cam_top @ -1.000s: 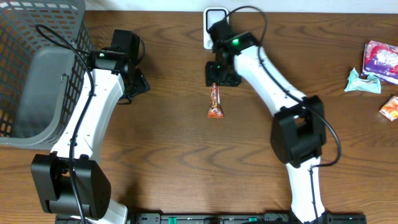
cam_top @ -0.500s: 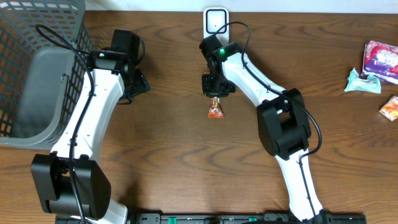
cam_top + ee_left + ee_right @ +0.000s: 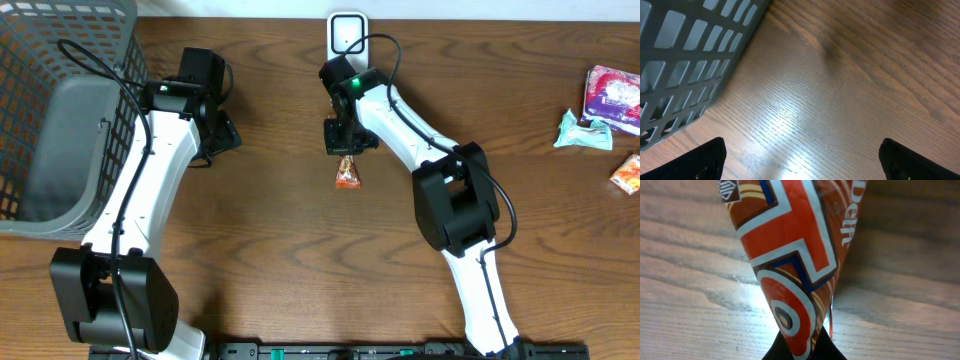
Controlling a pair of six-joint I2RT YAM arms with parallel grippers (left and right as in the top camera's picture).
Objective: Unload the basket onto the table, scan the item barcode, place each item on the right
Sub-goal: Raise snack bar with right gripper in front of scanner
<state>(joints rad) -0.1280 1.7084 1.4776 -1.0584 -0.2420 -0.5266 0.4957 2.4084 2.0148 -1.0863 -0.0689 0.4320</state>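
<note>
On the wooden counter (image 3: pixel 300 260) | right fingers (image 3: pixel 832 354) pinch the orange snack wrapper (image 3: pixel 348 177) | left fingers (image 3: pixel 705 160) spread wide near the grey basket (image 3: pixel 70 150)

Dark brown wood-grain desk (image 3: pixel 280 250) fills the frame. Pale strip (image 3: pixel 500 6) along far edge. Soft glare (image 3: pixel 785 135) on the wood.

Right pincer (image 3: pixel 348 150) clamped on top end of orange snack bar (image 3: pixel 347 177), below white scanner (image 3: pixel 346 30); left pincer (image 3: pixel 222 135) near grey basket (image 3: pixel 40 40).

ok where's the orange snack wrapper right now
Near the centre of the overhead view, the orange snack wrapper is pinched in the right pincer, just in front of the white scanner.
</note>
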